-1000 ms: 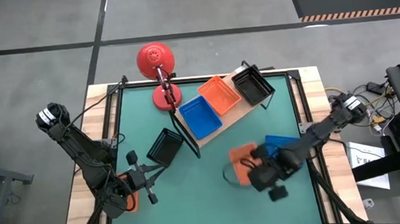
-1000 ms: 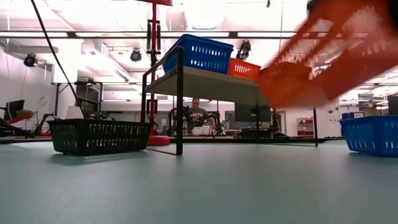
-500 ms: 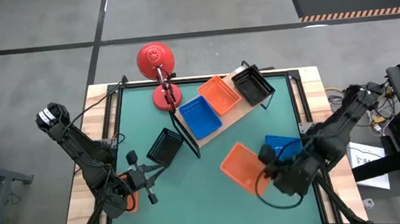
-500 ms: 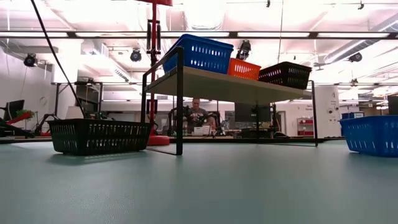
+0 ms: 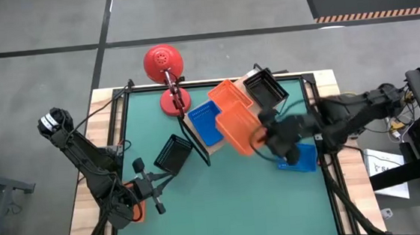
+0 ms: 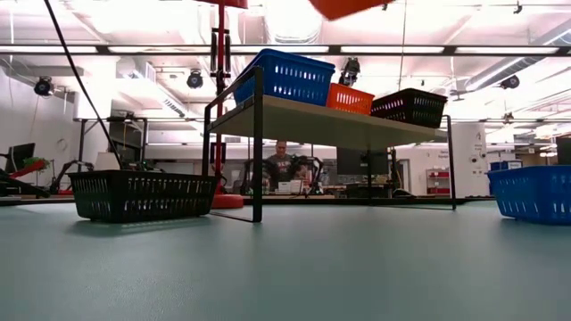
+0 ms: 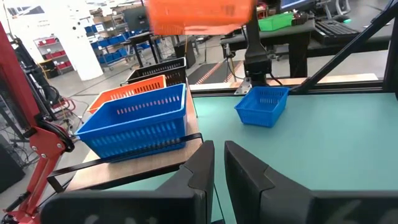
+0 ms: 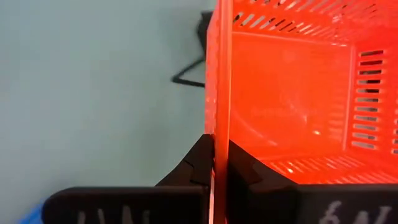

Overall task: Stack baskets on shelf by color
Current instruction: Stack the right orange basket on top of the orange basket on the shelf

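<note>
The wooden shelf (image 5: 249, 114) stands at the far middle, carrying a blue basket (image 5: 208, 122), an orange basket (image 5: 228, 95) and a black basket (image 5: 265, 88). My right gripper (image 8: 217, 158) is shut on a second orange basket (image 5: 236, 129), held high over the shelf's near edge; the low view shows only its underside (image 6: 348, 7). A black basket (image 5: 173, 153) and a blue basket (image 5: 297, 158) rest flat on the green mat. My left gripper (image 7: 218, 165) waits shut at the near left, holding nothing. My right gripper pinches one side wall of the orange basket (image 8: 218, 127) between its fingers, one finger inside the basket and one outside. It reaches in from the table's right, slanting down. The basket is lifted clear, its opening up, above the shelf's near edge.
A red lamp (image 5: 164, 63) stands at the far left of the mat, its base (image 5: 174, 101) beside the shelf. An orange object (image 5: 133, 210) lies by the left arm. Open mat stretches across the near middle. A person sits in the room beyond the table (image 6: 282, 165).
My right gripper has risen and swung from the near right toward the far edge and the shelf, rolling its wrist. The orange basket went with it, lifted from low over the mat to above the shelf's near edge, and turned about.
</note>
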Tool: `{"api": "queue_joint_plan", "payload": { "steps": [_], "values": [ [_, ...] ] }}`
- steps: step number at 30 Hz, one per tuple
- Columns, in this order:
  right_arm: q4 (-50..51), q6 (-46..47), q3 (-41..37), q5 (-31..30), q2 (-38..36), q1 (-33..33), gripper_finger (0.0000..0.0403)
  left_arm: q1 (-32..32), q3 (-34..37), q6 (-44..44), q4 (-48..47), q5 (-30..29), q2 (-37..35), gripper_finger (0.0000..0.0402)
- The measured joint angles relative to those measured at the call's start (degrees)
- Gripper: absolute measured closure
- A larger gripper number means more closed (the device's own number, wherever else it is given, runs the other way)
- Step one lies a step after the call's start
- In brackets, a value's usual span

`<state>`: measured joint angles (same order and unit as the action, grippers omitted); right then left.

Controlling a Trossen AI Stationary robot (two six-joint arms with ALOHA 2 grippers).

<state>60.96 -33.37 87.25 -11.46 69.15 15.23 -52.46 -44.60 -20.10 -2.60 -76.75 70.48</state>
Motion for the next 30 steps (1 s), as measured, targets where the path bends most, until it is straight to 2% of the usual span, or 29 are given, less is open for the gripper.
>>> {"api": "queue_joint_plan", "payload": {
  "steps": [5, 10, 14, 19, 30],
  "values": [
    [0.05, -5.63, 0.76, 1.83, 1.27, -9.2, 0.0394, 0.01, 0.0, 0.0, -0.47, 0.0, 0.0, 0.038],
    [0.03, -9.42, 0.76, 9.35, 2.92, -17.76, 0.0394, 0.0, 0.0, -0.02, -0.98, 0.0, 0.0, 0.038],
    [0.03, -11.54, 0.76, 12.94, 4.66, -23.3, 0.0394, 0.0, 0.0, -0.02, -0.98, 0.01, 0.01, 0.038],
    [0.03, -13.66, 0.76, 15.94, 7.29, -27.85, 0.0394, -0.01, 0.0, -0.02, -0.98, 0.01, 0.0, 0.038],
    [0.27, -17.36, 0.76, 16.38, 10.92, -32.88, 0.0394, 0.01, 0.48, -0.06, -0.91, 0.0, 0.0, 0.038]
  ]
}}
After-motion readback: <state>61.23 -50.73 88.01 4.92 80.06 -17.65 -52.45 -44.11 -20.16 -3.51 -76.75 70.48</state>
